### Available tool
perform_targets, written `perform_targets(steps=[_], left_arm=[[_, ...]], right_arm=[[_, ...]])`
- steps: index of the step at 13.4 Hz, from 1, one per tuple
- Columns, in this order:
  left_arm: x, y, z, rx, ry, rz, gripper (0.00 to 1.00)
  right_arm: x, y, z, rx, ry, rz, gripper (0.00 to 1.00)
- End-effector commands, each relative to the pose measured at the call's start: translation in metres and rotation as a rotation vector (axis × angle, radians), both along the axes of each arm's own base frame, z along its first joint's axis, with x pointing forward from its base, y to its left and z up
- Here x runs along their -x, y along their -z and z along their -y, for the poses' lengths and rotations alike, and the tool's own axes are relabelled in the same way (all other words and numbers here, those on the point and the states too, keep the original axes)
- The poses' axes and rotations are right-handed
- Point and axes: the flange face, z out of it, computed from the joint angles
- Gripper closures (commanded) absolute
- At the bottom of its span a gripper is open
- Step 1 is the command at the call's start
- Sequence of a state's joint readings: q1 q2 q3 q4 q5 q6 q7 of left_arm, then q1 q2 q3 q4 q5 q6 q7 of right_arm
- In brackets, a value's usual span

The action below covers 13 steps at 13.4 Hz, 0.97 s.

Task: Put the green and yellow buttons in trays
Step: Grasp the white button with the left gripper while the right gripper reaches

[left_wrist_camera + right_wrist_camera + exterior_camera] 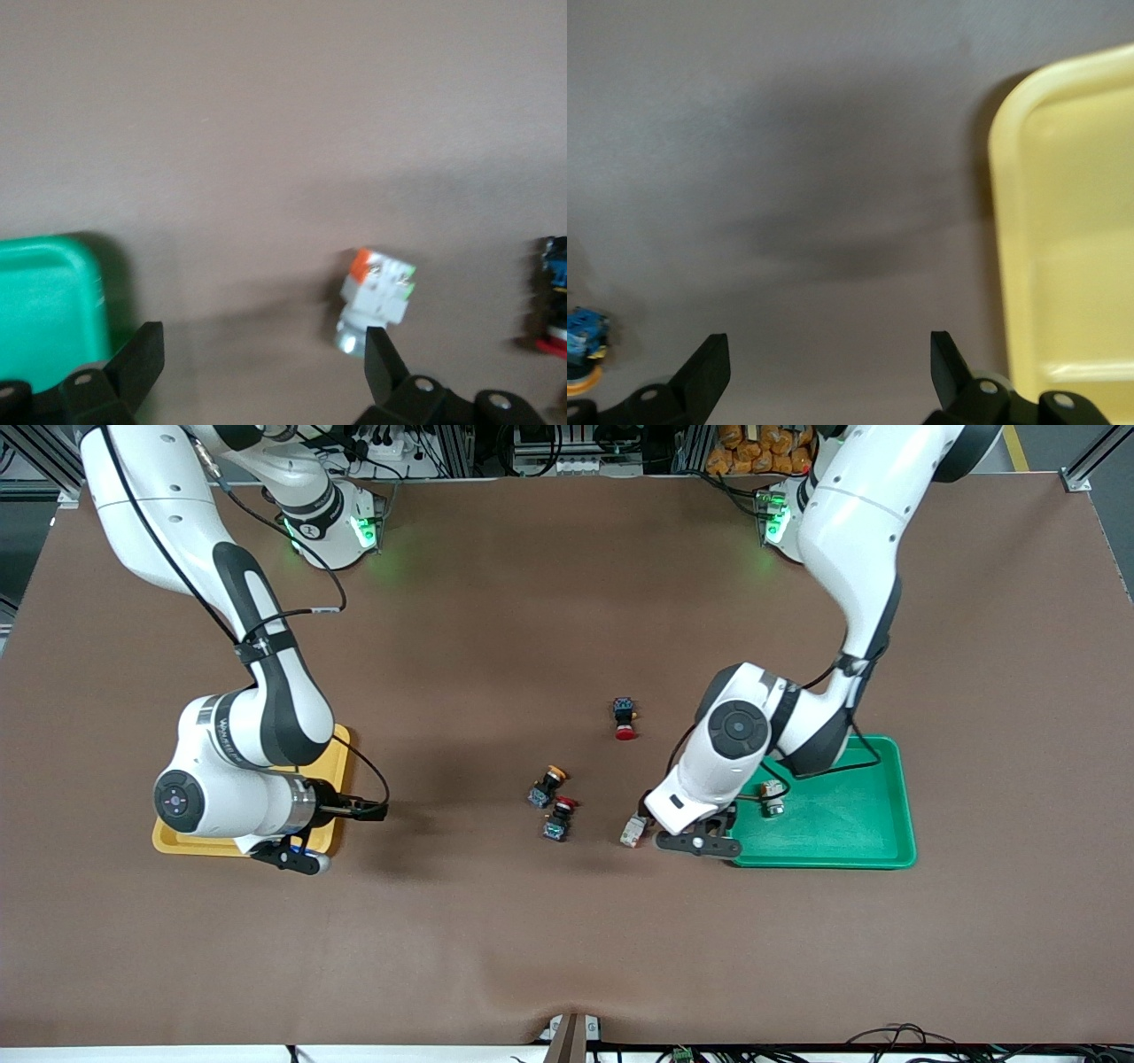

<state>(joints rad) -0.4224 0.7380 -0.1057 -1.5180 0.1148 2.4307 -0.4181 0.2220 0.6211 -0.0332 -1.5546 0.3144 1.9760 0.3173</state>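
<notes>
Left gripper (257, 354) spread wide over whitish button (376, 297) beside green tray (873, 841); right gripper (824, 354) wide too — seemingly empty — at yellow tray (1072, 257) edge.

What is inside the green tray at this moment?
One whitish button lies in the green tray, on the side toward the yellow tray. The left arm covers part of the tray, so anything under it cannot be seen.
</notes>
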Motion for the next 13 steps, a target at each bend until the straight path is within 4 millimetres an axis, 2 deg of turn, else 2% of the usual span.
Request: perform_targets(steps=[1, 3, 7, 8, 10, 11, 13], left_arm=[[-0.005, 0.023, 0.013, 0.007, 0.084, 0.087, 0.0], [0.001, 0.041, 0.024, 0.015, 0.124, 0.121, 0.0], [0.007, 0.042, 0.028, 0.013, 0.136, 0.121, 0.0], [0.012, 0.041, 0.037, 0.019, 0.139, 0.12, 0.0], [0.021, 0.047, 0.051, 0.025, 0.151, 0.11, 0.0], [0.023, 0.045, 0.052, 0.022, 0.156, 0.113, 0.0], [0.029, 0.057, 0.049, 0.007, 0.163, 0.092, 0.0]], right_arm=[[0.007, -0.002, -0.037, -0.005, 0.084, -0.031, 0.0], [0.013, -0.004, -0.058, 0.001, 0.144, -0.053, 0.0], [0.028, -0.002, -0.113, -0.01, 0.296, -0.103, 0.0], [0.031, -0.002, -0.133, -0.016, 0.346, -0.097, 0.0], [0.044, 0.008, -0.171, -0.011, 0.416, -0.104, 0.0], [0.05, 0.015, -0.189, -0.005, 0.437, -0.093, 0.0], [0.06, 0.031, -0.218, -0.007, 0.429, -0.052, 0.0]])
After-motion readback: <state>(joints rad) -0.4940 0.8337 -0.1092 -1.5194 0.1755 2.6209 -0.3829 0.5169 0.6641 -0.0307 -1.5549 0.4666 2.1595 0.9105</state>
